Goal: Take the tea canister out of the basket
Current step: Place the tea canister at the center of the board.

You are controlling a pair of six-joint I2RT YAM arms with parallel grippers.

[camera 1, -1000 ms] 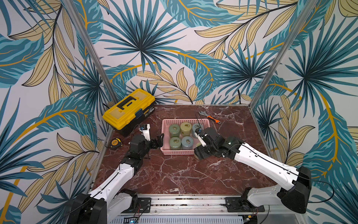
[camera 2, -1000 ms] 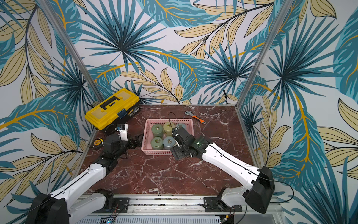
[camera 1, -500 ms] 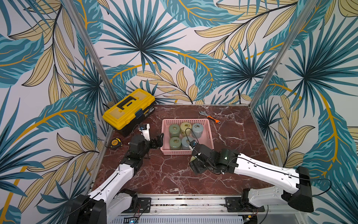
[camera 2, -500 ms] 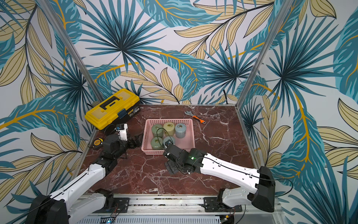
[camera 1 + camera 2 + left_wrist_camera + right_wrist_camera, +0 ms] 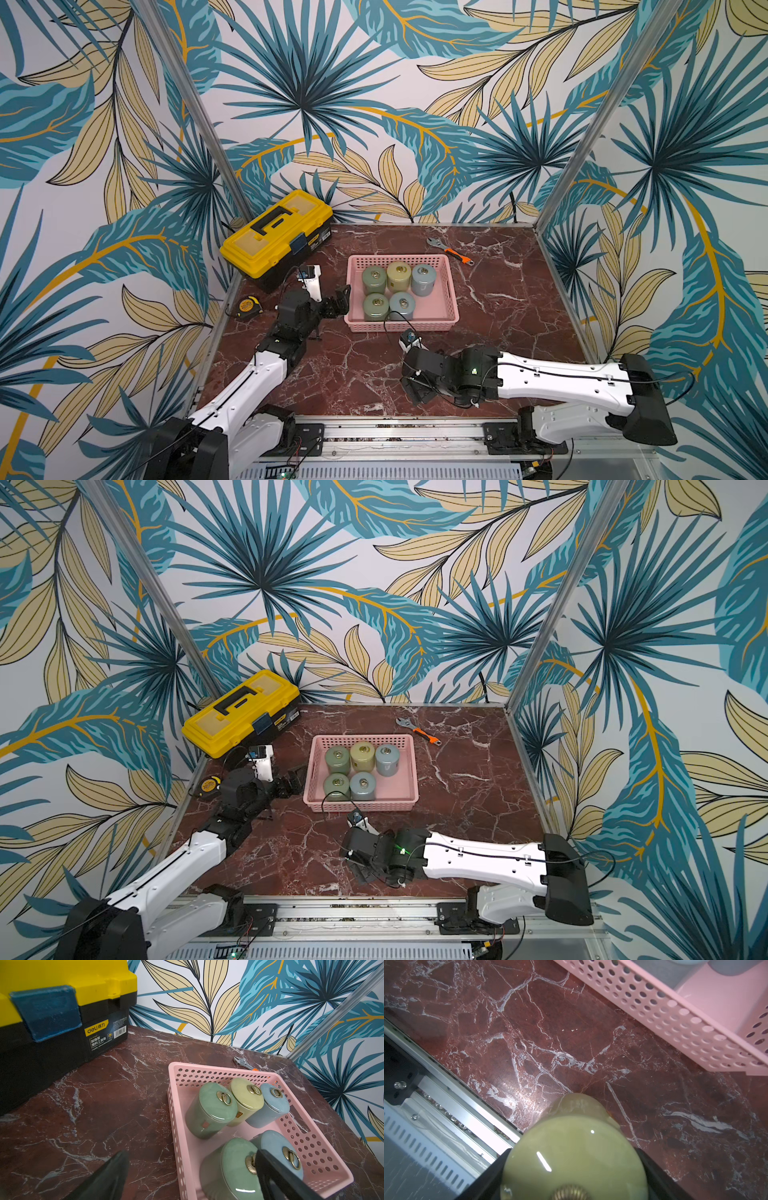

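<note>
Fingers (image 5: 658,1176) of right gripper (image 5: 573,1180) clamp canister (image 5: 571,1147), outside basket (image 5: 675,1028), front side; left gripper (image 5: 337,302) gapes beside basket; placing step, likely; next: lower onto table (image 5: 571,1043), release.

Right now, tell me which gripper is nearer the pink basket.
Left. The left gripper hangs open just beside the basket's left wall; the right gripper is out in front of the near wall, clear of it, clamped on a yellow-green tea canister.
</note>
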